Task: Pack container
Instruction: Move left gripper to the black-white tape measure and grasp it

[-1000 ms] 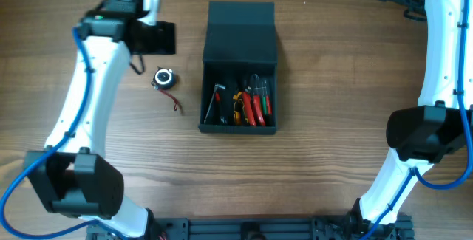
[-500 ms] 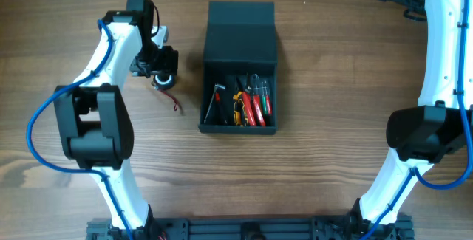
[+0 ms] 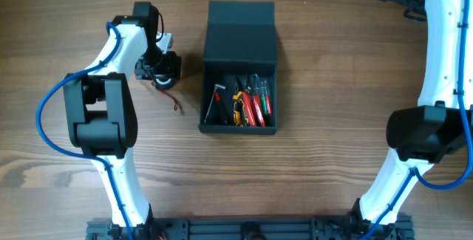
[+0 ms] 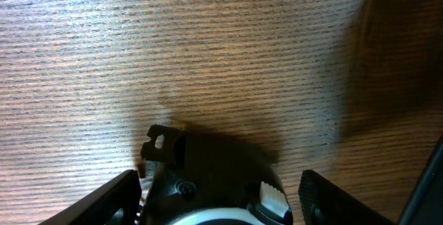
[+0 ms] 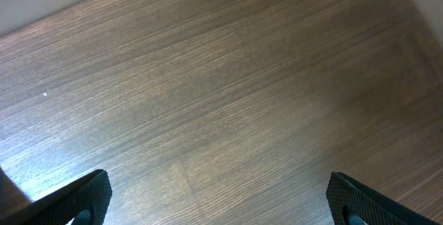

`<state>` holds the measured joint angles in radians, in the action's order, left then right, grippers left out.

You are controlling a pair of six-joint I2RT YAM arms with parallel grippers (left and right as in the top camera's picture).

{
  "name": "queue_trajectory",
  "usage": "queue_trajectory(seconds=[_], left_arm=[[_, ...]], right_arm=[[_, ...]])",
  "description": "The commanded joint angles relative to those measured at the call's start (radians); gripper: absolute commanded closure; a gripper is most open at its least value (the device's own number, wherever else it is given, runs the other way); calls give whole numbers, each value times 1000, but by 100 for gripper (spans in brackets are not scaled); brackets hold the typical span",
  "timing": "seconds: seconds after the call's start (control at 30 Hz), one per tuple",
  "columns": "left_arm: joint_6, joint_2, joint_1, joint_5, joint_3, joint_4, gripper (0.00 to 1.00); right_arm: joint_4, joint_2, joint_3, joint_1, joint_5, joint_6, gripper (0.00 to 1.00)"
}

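The dark teal container [image 3: 240, 37] sits mid-table with its flap lid folded back. Its open compartment holds several hand tools with red, yellow and green handles [image 3: 247, 101]. A small black-and-white tape measure [image 3: 164, 81] with a red strap lies on the table left of the container. My left gripper [image 3: 161, 69] is down over it. In the left wrist view the tape measure [image 4: 208, 190] sits between my open left fingers [image 4: 220, 201], with gaps on both sides. My right gripper [image 5: 220, 197] is open and empty over bare wood; it is at the top right of the overhead view.
The right arm [image 3: 436, 85] stands along the table's right edge. A black rail [image 3: 251, 229] runs along the front edge. The red strap [image 3: 175, 105] trails toward the container's left wall.
My left arm swung in and lowered its gripper from beside the tape measure to directly over it. The container, tools and right arm have not moved.
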<state>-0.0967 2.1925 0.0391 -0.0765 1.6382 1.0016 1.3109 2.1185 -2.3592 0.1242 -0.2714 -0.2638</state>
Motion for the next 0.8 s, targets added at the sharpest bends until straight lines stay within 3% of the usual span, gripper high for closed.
queue_trajectory(seconds=[0.0,0.4,0.6,0.77], left_arm=[[-31,20,5,-16,4,-6,25],[-84,78,14,-12,4,31,24],[-83,78,20,-11,4,37,37],[-82,78,20,23,4,55,39]], right_arm=[[-2,-21,-16,-2,-19,2,0],[-2,-21,-16,-2,-20,2,0],[-2,-21,-16,-2,-20,1,0],[-2,-21,-16,-2,-20,2,0]])
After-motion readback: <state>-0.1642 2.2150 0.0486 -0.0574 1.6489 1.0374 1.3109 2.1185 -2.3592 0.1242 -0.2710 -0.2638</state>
